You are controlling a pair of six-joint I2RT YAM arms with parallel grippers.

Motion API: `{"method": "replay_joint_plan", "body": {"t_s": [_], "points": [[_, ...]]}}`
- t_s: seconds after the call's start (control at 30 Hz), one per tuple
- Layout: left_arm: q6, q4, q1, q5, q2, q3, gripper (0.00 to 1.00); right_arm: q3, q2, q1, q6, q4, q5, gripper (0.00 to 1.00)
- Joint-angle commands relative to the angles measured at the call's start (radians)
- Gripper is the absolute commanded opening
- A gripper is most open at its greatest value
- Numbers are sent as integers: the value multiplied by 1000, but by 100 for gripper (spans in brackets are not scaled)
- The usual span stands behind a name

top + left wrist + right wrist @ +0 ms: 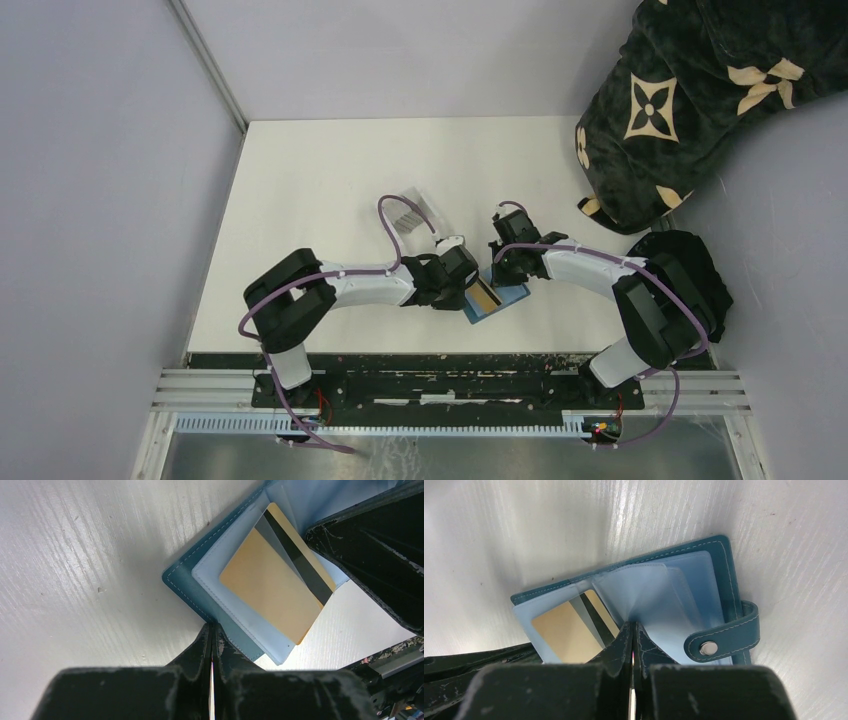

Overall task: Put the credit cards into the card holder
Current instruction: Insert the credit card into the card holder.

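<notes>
The card holder (510, 297) lies open on the white table (330, 180), teal with pale stitching, its snap tab (724, 635) loose and its clear sleeves (659, 595) fanned. A gold-yellow credit card (270, 580) with a dark stripe lies in one sleeve. The left gripper (212, 630) is clenched with its tips on the holder's edge, though I cannot tell if it pinches anything, and the right gripper (631, 627) is clenched at the fanned sleeves, seemingly on one, its bulk covering part of the holder. Beyond the holder are a clear tray (415, 210) of greyish cards and, well apart, a black patterned fabric (680, 100).
</notes>
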Motion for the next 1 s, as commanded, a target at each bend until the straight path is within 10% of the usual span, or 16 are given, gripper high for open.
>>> {"method": "replay_joint_plan", "body": {"t_s": [0.0, 0.97], "points": [[30, 31, -4, -1, 21, 0, 3, -7, 8, 2, 11, 6, -26, 1], [52, 34, -10, 38, 59, -11, 3, -69, -52, 24, 126, 57, -39, 1]]}}
